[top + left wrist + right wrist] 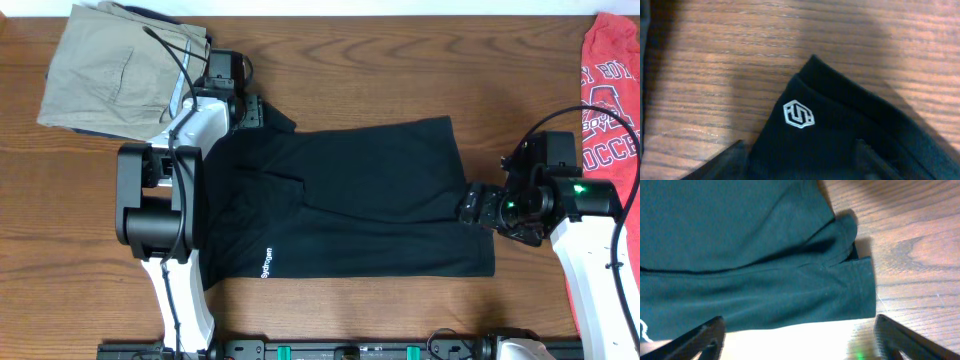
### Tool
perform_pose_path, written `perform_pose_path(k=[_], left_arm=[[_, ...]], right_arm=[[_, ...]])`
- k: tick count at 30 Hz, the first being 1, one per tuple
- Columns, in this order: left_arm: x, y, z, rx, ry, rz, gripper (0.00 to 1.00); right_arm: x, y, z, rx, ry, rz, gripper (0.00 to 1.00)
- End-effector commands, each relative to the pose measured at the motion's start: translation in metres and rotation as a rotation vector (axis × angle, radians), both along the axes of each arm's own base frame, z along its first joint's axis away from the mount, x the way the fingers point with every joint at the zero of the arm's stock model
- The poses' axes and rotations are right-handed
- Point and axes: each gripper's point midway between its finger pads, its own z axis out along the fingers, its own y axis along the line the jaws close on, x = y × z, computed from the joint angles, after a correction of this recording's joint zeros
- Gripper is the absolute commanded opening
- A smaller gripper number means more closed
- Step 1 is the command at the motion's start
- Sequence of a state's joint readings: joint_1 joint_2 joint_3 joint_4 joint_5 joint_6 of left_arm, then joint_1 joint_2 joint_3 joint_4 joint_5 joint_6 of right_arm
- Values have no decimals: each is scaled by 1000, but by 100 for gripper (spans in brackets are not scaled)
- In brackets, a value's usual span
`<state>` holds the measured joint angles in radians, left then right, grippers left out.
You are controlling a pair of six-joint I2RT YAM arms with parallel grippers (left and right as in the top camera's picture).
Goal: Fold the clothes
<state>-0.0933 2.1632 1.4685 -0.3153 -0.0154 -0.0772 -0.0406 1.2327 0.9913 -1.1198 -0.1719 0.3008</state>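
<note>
Black shirt (360, 200) is laid flat, partly folded, mid-desk (350, 60). Left fingers (727, 162) are held apart astride its logo (799, 114) corner, nothing clasped. Right fingers (700, 337) are spread wide at the shirt's right edge, released. Khaki trousers (110, 70) and red shirt (610, 100) are noted at the desk's ends.

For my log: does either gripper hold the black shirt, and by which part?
Nothing looks held. The left gripper has its jaws apart astride the black shirt near its logo; the right gripper is wide open over the opposite edge.
</note>
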Motion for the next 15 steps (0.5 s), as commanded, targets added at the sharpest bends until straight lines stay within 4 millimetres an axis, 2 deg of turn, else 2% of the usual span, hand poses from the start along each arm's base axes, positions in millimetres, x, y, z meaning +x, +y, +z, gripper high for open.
perform_pose_path(k=[1,3,5,7,10,13,15], left_arm=[[-2,6,-14,24,28,5,56],[-3,6,-18,25,36,5,54],[-3,6,-22,26,42,5,44],[-4,6,-28,27,51,4,27],[-5,6,-35,28,63,4,7],[-7,6,-37,28,70,4,6],[-7,6,-37,28,70,4,6]], right_arm=[[3,5,1,2,-20,29,91],[9,5,5,1,-43,29,92],[15,5,12,-1,-71,29,94],[25,4,20,-2,-115,29,95],[45,4,33,-4,-203,30,95],[63,15,48,33,-307,110,95],[77,16,58,27,-374,127,89]])
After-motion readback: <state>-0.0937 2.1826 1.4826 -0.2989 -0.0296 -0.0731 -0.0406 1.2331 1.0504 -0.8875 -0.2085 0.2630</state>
